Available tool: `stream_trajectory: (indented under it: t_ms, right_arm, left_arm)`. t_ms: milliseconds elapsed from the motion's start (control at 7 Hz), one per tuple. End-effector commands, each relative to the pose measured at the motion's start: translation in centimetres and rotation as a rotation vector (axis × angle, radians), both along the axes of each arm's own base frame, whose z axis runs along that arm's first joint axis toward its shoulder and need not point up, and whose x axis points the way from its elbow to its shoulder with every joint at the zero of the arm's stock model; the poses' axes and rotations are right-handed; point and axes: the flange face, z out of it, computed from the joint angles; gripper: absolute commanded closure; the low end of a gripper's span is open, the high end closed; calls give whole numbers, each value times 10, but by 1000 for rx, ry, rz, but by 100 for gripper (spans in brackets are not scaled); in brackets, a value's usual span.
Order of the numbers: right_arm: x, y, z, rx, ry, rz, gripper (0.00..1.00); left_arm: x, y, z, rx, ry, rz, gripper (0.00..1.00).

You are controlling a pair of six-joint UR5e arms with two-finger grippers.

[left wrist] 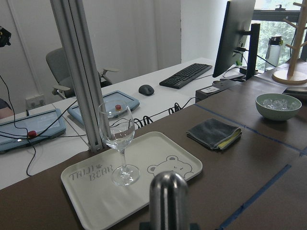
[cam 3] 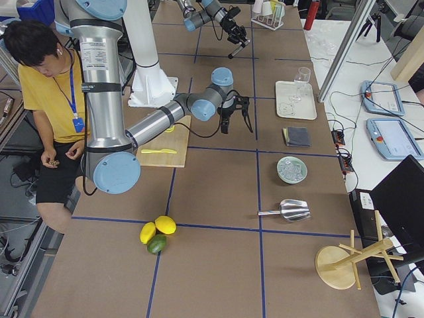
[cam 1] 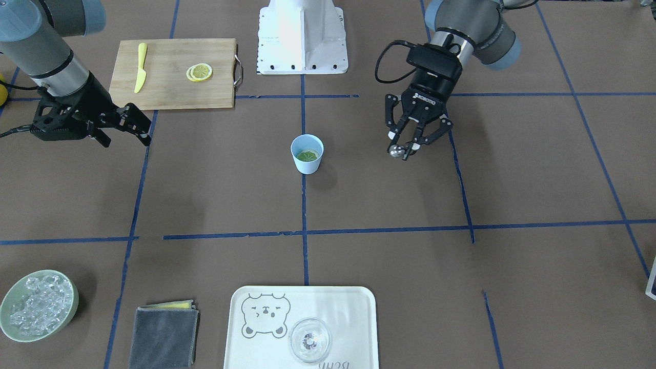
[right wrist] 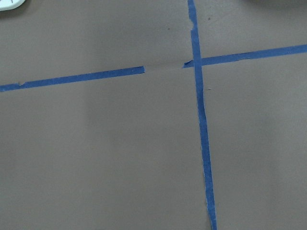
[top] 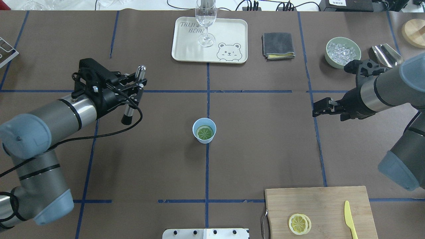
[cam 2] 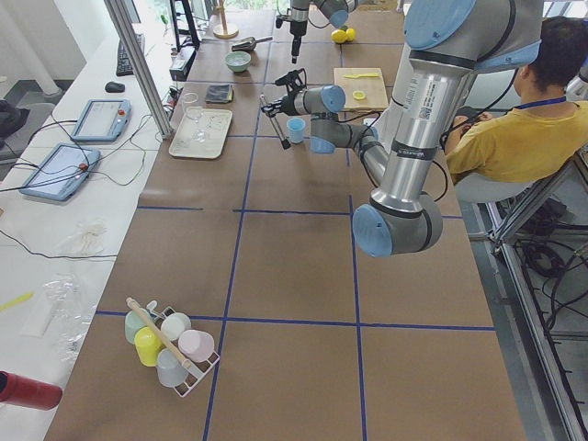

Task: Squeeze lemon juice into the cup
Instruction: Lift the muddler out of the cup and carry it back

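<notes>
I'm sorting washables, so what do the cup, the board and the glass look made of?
The cup looks like smooth matte light-blue plastic, opaque. The board looks like pale wood, with visible grain and a metal handle. The glass is clear and stemmed, see-through with bright glints, though clear plastic can't be ruled out.

A lemon (top: 205, 132) slice lies flat inside the upright light-blue cup (top: 204, 130).

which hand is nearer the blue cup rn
Left. The left hand sits up-left of the cup; the right hand is farther off on its other side.
</notes>
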Motion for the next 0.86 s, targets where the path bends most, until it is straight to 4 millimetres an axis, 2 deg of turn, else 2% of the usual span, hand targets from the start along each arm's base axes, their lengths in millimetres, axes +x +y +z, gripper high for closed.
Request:
stream_trajectory:
  t_ms: [0, 143, 286, 429, 571, 714]
  right_arm:
    - [0, 0, 1, -2, 1, 0, 0]
    - [0, 0, 0, 0, 1, 1, 0]
    - [0, 0, 0, 0, -1, 0, 0]
    - [0, 0, -1, 1, -2, 0, 0]
    - [0, 0, 0, 1, 0, 1, 0]
    - [1, 1, -2, 2, -3, 0, 0]
  left_arm:
    - [-75, -34, 73, -187, -112, 124, 100]
    - [-123, -63, 96, -448, -84, 242, 100]
    - [-137, -73, 116, -640, -66, 269, 100]
    - [-136, -76, 149, -757, -114, 252, 100]
    - [-136, -74, 170, -886, -126, 232, 100]
    - [-121, -80, 201, -1018, -119, 237, 100]
